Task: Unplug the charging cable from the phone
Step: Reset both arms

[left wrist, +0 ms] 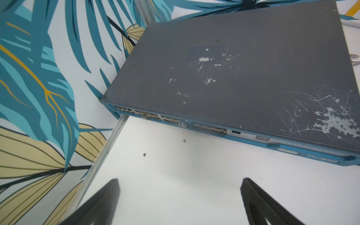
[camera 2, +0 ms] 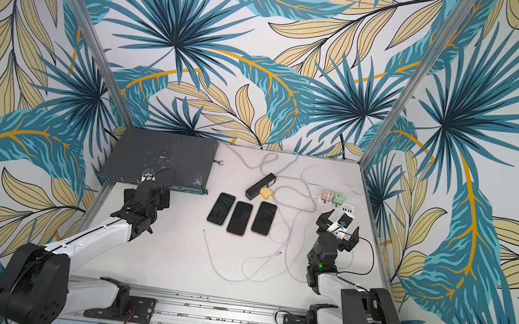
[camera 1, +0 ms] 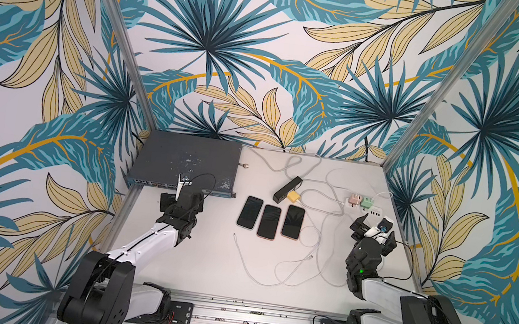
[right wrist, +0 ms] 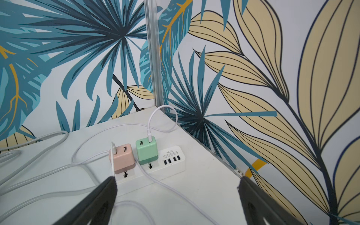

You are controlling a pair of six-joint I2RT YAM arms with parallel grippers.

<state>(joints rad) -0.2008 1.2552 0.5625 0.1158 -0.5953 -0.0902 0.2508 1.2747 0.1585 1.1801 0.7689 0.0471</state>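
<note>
Left claw point(left wrist: 180, 184): spread wide, empty, over the surface point(left wrist: 194, 171) in front of the network switch point(left wrist: 233, 78).
Right claw point(right wrist: 177, 182): spread wide, empty, near the power strip point(right wrist: 175, 161).
Phones point(camera 1: 269, 222): three side by side, mid-surface, between the arms.
Charging cables point(camera 1: 311, 257): looped beside the phones; some are plugged into the chargers.

I see a white table point(camera 1: 205, 264). A dark grey switch point(camera 1: 184, 160) lies flat in its far left corner. Near the middle, three phones point(camera 1: 269, 222) lie screen up, side by side in a row. Just behind them sit a black box point(camera 1: 287, 190) and a yellow charger point(camera 1: 293, 196), touching. A white power strip point(camera 1: 374, 213) lies by the right edge. Pale cables point(camera 1: 263, 284) loop loosely across the right half, two ends lying free.
</note>
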